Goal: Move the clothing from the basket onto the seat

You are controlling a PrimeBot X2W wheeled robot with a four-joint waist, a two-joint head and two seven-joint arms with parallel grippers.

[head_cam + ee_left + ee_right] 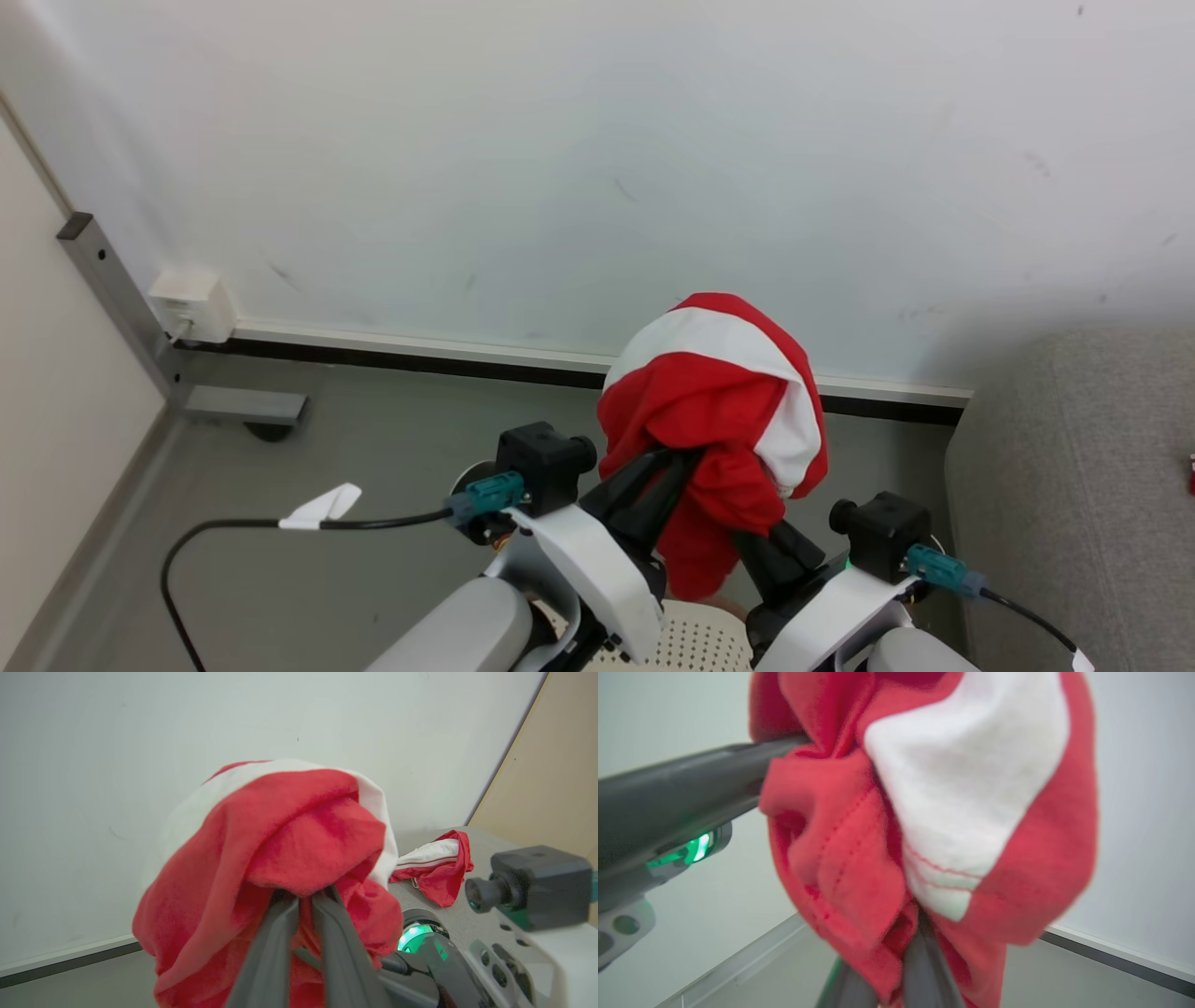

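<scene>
Left gripper (677, 467), centre frame: fingers closed on the bunched red-and-white garment (709, 392), held above the basket (695, 639) at the bottom edge. Right gripper (756, 546): fingers closed into the same cloth. Advice: release the left grip and carry rightward with the right, lifting hanging folds over the edge of the seat (1074, 485). Surroundings: wall box (191, 303) upper left, cable (233, 527) lower left; neither likely obstructs.

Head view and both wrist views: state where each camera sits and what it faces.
Head view: on the head, facing down toward wall and floor; left tool and right tool grip the garment over the basket.
Left wrist view: on the left wrist, facing the garment; own fingers, plus the right arm's camera.
Right wrist view: on the right wrist, facing the garment; own fingers, left tool's fingers crossing.
Shared: the garment, in all three.
</scene>
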